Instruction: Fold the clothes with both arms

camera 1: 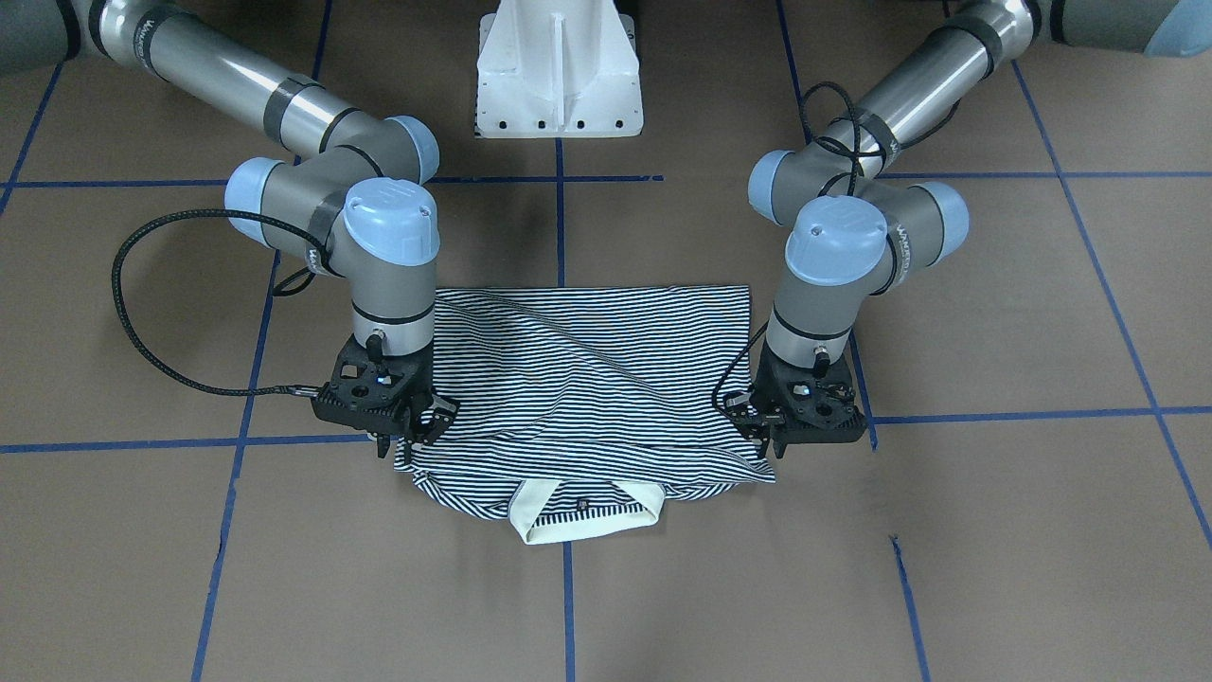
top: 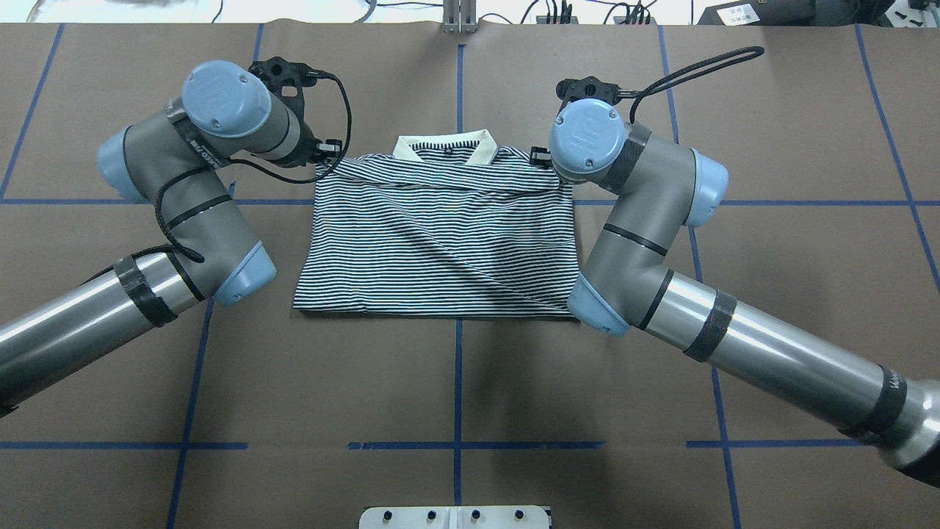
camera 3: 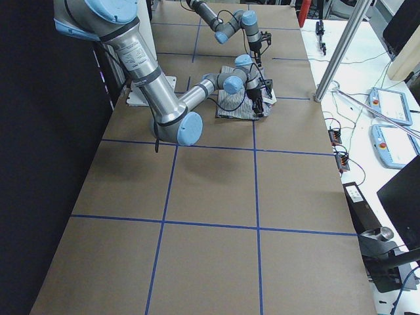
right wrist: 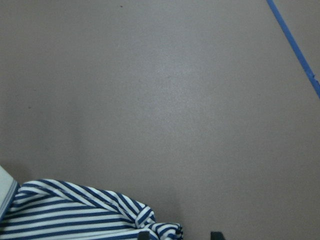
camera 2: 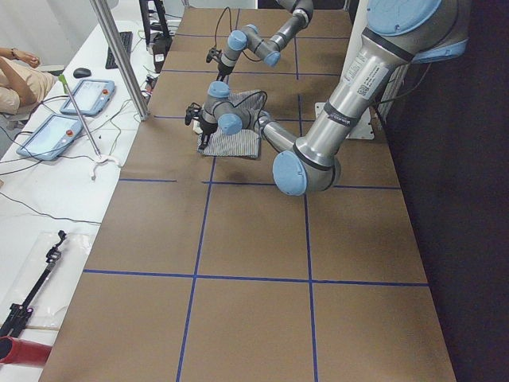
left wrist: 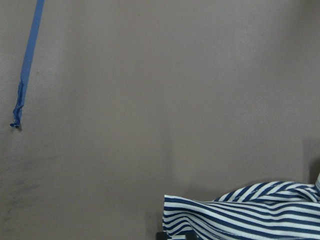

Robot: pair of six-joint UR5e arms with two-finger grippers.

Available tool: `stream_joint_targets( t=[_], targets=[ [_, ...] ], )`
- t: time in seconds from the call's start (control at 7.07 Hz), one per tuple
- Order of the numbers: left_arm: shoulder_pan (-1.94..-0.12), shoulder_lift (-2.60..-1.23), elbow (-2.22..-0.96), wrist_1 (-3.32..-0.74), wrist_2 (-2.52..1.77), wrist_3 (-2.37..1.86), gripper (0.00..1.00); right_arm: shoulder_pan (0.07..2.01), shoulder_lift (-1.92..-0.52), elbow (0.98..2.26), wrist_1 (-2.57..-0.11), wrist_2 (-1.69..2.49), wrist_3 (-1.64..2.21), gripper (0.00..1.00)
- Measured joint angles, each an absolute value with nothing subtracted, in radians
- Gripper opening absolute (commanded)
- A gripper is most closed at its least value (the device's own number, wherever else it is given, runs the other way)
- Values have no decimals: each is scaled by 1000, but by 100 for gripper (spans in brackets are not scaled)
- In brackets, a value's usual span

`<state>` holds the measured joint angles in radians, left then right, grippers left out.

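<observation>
At the lower centre of the front-facing view, you have the shirt lying flat on the table, doubled over on itself. Its cream collar pokes out at the edge farthest from the robot. The top layer reaches almost to the collar, so I judge the hem-to-shoulders fold to be laid, and this is its release point.

Your right gripper sits low on the shirt corner at the left of that view. The left gripper is on the opposite corner, at the right. Both are at the collar end, well apart from each other, with the whole width of the shirt between them.

From the right wrist camera, two fingertips show at the bottom edge with a gap between them and a bunch of striped cloth beside that gap. I read that claw as spread, not pinching. On the left wrist view a fingertip shows beside the cloth, but you cannot tell whether that one is clenched or released.

Your next move calls for both claws to be clear of the fabric and then to lift straight up, so neither corner drags back. A diagonal ridge crosses the top layer, and it may want flattening before the side folds.
</observation>
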<state>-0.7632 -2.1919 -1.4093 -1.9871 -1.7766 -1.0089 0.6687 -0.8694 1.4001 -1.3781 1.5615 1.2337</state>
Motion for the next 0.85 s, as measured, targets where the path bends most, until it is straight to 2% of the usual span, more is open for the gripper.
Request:
stream_joint_targets(
  t=[0.42,0.71,0.85],
  targets=[
    [-751,-2023,-1648,-2000,-1784,-984,100,776,-924,1468,-1363,1738,993,100],
    [-678,-1886,-1730,-2110,-1778,-1094,54,801,-960,1511,-1358,1770,938,100],
    [-638,-1839,-1739,-2187,-1772,-1172,45,804,-964,1516,-1358,1772,933,100]
  ],
)
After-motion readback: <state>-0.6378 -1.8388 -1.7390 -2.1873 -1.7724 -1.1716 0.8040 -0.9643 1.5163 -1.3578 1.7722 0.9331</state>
